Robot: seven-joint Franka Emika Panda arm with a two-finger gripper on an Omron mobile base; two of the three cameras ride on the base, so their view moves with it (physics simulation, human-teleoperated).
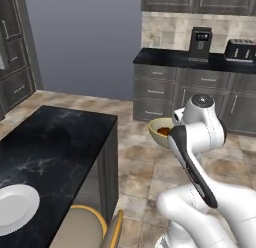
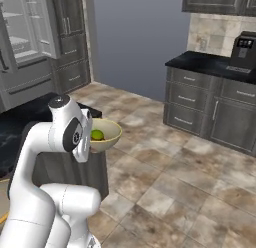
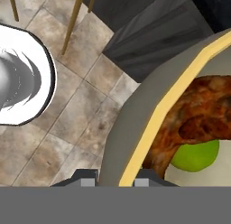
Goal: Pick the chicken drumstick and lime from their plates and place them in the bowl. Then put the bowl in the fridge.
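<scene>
The tan bowl (image 1: 159, 133) hangs in the air beside the island, off the counter, with my gripper (image 3: 113, 180) shut on its thick rim (image 3: 149, 128). Inside it lie the reddish-brown chicken drumstick (image 3: 198, 114) and, partly under it, the yellow-green lime (image 3: 196, 156). From the right base the bowl (image 2: 106, 136) shows in front of my arm with the lime (image 2: 97, 135) in it. One white plate (image 1: 15, 208) sits bare on the island's near left. The fridge (image 2: 22, 39) stands open at the far left, its pale shelves showing.
The black marble island (image 1: 55, 142) is to my left, with a tan stool (image 1: 85, 226) against its near side. A dark counter with a coffee machine (image 1: 200, 43) and toaster (image 1: 240, 49) runs along the back right wall. Tiled floor (image 2: 165, 182) lies open between.
</scene>
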